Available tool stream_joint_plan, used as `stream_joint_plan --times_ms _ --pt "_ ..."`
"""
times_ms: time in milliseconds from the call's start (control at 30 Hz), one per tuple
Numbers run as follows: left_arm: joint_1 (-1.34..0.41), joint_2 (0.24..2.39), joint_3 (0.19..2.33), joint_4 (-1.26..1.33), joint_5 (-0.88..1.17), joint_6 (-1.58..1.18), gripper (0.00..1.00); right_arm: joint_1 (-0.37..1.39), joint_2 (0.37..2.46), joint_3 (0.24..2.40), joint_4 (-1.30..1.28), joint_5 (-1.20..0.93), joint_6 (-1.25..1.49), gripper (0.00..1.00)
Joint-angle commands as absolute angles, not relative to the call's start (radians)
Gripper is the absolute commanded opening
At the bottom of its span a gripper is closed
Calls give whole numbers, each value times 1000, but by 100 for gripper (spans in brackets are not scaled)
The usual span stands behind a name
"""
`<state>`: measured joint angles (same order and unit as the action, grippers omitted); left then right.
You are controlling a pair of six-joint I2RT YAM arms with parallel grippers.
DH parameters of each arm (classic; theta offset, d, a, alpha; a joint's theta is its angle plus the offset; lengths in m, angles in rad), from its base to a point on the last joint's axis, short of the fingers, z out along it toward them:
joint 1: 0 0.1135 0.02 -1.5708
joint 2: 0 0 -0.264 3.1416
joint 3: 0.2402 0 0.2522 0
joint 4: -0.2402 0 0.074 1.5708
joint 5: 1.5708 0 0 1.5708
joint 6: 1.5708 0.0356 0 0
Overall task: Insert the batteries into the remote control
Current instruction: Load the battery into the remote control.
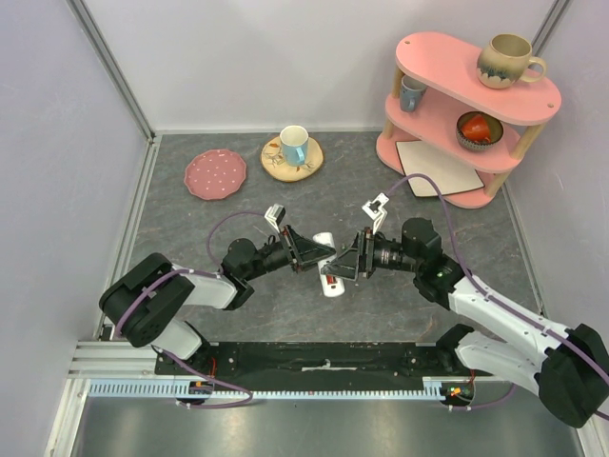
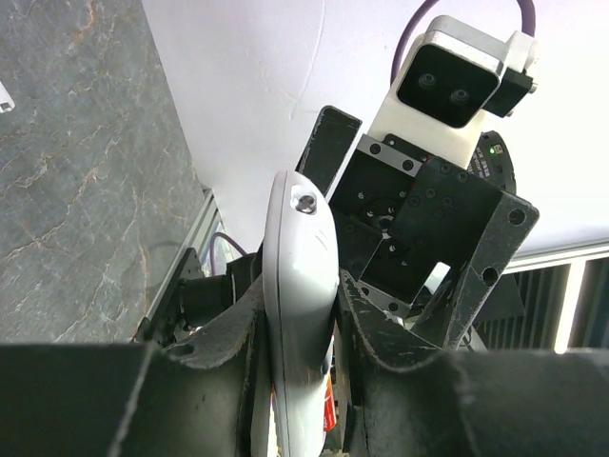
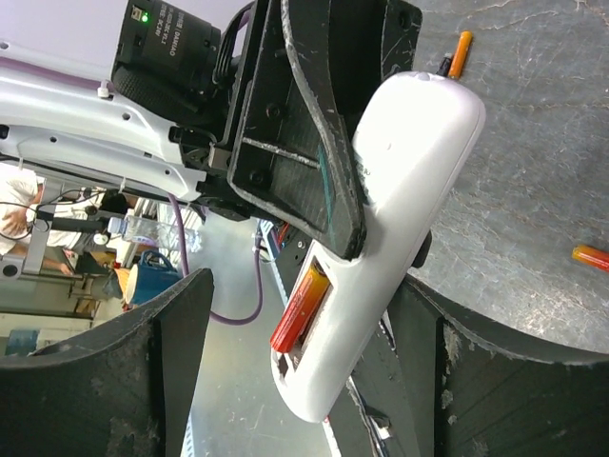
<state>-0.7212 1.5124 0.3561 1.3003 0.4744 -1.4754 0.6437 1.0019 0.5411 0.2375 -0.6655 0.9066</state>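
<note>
With left gripper (image 2: 301, 328) clamping the remote (image 3: 404, 181) and right gripper (image 3: 314, 376) released astride it, press the red battery (image 3: 300, 309) flat into place.

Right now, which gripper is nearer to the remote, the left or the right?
Left. The left gripper is shut on the remote, clamping it. The right gripper is open, its fingers standing either side of the remote's battery end, apparently without touching it.
</note>
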Motion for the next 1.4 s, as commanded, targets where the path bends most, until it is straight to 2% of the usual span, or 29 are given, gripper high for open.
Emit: stream_joint_plan --times_ms 0,667,1367 --pt "-715 1474 390 1664 482 -1477 2 640 973 520 276 -699 917 80" --pt "-713 1434 387 1664 483 -1482 2 637 1006 430 515 -712 1074 73" --pt "-713 1425 377 1664 479 -1477 2 592 992 400 506 -681 1089 63"
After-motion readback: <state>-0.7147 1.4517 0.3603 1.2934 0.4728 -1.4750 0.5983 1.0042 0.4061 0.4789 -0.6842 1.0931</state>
